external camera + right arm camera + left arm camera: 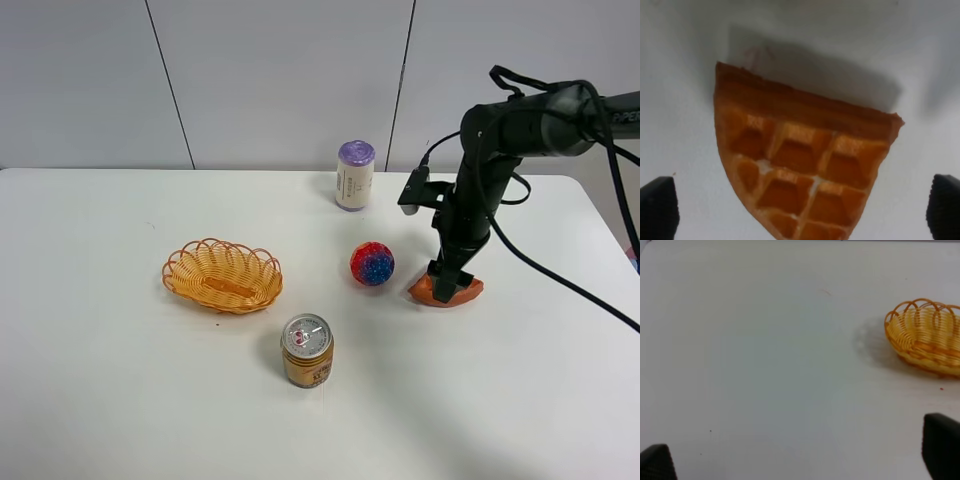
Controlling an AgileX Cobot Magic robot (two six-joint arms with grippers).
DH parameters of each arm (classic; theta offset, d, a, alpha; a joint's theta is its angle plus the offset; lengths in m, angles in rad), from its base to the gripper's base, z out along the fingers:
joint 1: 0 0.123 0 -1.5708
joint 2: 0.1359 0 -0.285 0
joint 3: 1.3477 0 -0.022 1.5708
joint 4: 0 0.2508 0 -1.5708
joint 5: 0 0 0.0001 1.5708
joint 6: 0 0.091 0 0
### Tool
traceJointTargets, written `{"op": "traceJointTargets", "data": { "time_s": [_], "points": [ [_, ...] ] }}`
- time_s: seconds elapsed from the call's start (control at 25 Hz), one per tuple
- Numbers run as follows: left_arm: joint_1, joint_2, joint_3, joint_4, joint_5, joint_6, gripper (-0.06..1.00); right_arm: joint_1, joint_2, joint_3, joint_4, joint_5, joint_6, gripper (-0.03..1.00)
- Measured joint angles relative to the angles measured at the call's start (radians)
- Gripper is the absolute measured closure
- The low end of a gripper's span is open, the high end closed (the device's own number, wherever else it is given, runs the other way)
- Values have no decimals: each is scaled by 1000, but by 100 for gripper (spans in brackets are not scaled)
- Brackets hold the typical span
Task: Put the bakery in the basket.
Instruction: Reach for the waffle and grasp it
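Observation:
The bakery (424,291), an orange-brown waffle wedge with a grid pattern, lies on the white table at the right. It fills the right wrist view (800,165). My right gripper (447,283) is down over it, open, with one dark fingertip (660,207) on each side of the wedge (802,207). The yellow-orange wicker basket (180,262) stands at the left of the table and holds nothing. My left gripper (800,455) is open and empty above bare table, with the basket (927,335) off to one side. The left arm is out of the exterior view.
A red-and-blue speckled ball (372,263) sits just left of the wedge. A gold drink can (307,351) stands in front of the basket. A white cylinder with a purple top (354,175) stands at the back. The table's right edge (610,230) is near the right arm.

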Motion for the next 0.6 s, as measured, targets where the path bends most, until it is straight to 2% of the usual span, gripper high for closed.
{"op": "traceJointTargets", "data": {
  "time_s": [0.6],
  "points": [
    [0,0,0,0,0,0,-5,0,13,0,-3,4,23,-3]
  ]
}}
